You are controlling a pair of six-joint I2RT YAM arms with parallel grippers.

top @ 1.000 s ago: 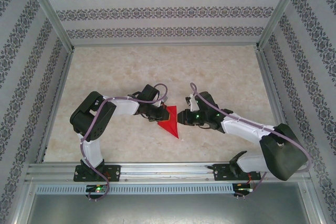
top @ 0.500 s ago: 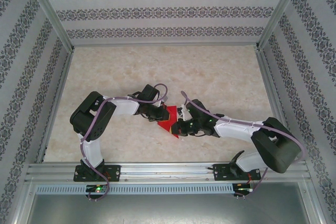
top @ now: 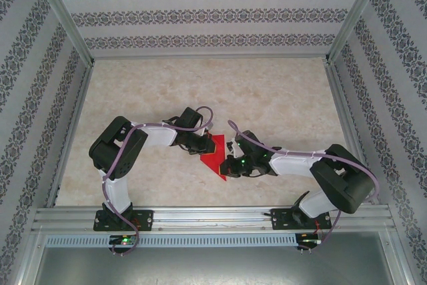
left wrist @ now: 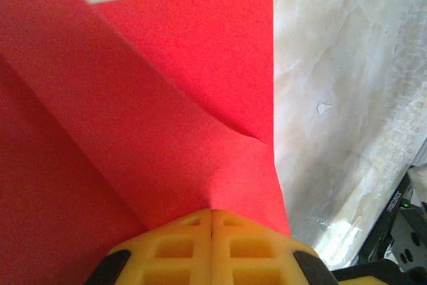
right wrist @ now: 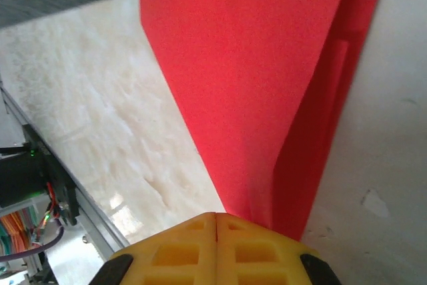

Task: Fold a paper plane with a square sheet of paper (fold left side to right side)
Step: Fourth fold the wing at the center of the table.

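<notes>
At bench centre, my left jaws clenched empty, pinning red paper flat; right jaws clenched empty on near tip, probably pressing crease sharp.

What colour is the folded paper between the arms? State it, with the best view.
Bright red; the paper shows best in the left wrist view.

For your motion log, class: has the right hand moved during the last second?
Yes. The right hand shifted left and closer to the front rail.
</notes>
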